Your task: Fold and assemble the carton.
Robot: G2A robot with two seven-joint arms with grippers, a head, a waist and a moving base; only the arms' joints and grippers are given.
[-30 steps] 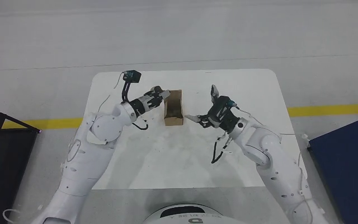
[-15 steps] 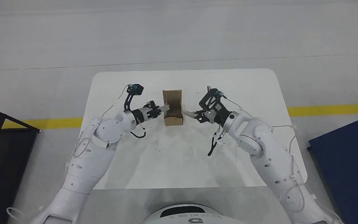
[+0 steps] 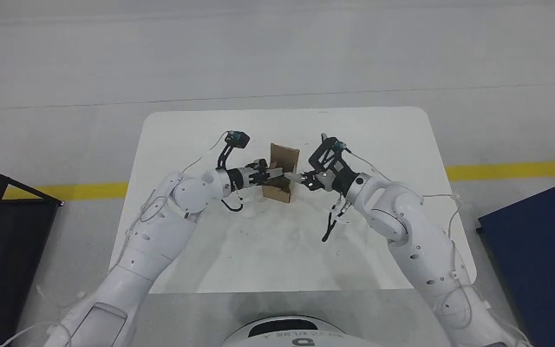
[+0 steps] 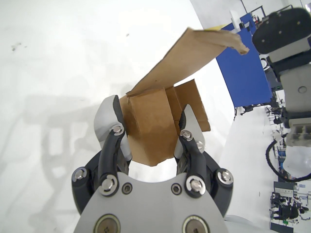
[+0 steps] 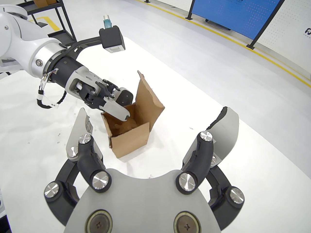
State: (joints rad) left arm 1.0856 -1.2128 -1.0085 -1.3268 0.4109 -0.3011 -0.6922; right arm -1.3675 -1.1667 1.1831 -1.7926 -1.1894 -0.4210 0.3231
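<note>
Since a second ago the left gripper (image 3: 270, 173) has swung in toward the middle of the table (image 3: 373, 243), and the carton (image 5: 128, 139) has come along with it and now sits askew. The right gripper (image 3: 303, 178) has closed in from the other side.

Nearest in the right wrist view, the right gripper has its fingers spread wide and holds nothing. It sits just beside the carton, well above the table. The carton stands on the table with its mouth open upward. The left gripper reaches over one side of the box, with its fingers apart and a panel between them. At the far side, one long flap (image 5: 145, 95) stands up and leans outward.

The body looks squared up, so the step in hand is probably steadying the box to close its top. The next move likely calls for the free right gripper to press the tall flap down over the mouth. The left gripper would have to move away first, or the flap will close on it.
</note>
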